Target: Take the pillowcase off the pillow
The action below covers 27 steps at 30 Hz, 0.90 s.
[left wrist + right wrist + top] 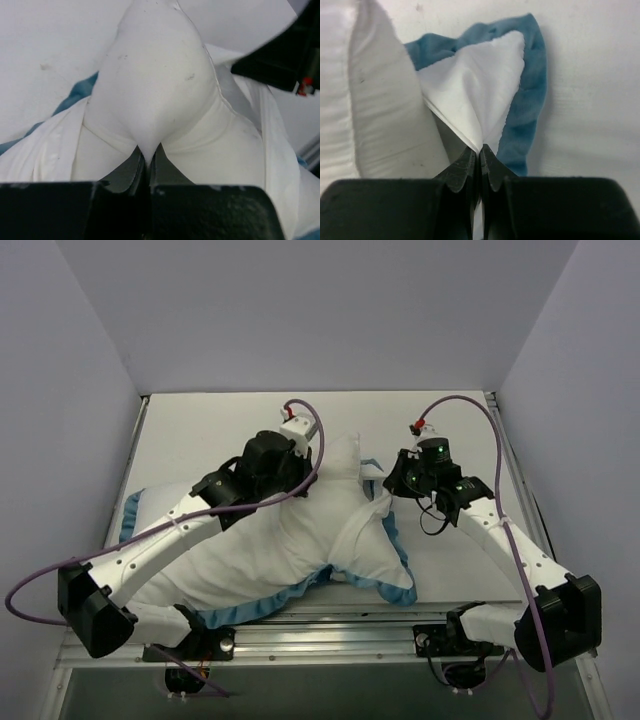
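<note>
The pillow [155, 75] lies in the middle of the table [200, 430], plump, smooth and white. The left gripper [149, 159] is pressed together on its far corner, which bulges up in a rounded cone. The pillowcase [480, 85], thin and white on the inside with a soft blue trim, is gathered in folds around the nearer part of the pillow. The right gripper [480, 152] pinches a fold of the pillowcase, just right of the pillow.

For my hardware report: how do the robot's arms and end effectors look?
Left arm and right arm: white links, black joint housings, a purple cable on each. Green lights on the right wrist. Left end effector and right end effector: black tapered fingers.
</note>
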Tool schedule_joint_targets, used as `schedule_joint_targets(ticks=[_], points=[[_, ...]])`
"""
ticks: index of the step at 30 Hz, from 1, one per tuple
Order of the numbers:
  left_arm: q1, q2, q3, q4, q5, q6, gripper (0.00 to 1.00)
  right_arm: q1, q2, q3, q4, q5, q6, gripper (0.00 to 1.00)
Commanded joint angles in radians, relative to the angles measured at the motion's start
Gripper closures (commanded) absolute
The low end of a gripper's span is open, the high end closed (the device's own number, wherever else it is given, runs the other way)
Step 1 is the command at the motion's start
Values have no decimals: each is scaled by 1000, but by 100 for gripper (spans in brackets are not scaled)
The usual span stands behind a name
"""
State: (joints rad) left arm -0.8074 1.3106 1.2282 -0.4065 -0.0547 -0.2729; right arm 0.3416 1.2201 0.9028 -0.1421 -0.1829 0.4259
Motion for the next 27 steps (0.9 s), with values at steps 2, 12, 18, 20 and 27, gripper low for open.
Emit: schedule_joint_targets(ticks=[2,12,18,20,27], points=[[48,120,148,24,-296,-81,98,-16,-16,86,-22,97,-45,100],[68,308,229,75,-180,-209,94,33,35,183,-51,152,-24,57],[36,251,211,63,-108,-210,24,76,-48,154,-91,252,14,46],[2,214,221,25,-141,-135,13,95,-86,111,-93,261,42,44],[-165,161,196,-72,-237,121,6,171,-223,-22,-97,306,161,36]])
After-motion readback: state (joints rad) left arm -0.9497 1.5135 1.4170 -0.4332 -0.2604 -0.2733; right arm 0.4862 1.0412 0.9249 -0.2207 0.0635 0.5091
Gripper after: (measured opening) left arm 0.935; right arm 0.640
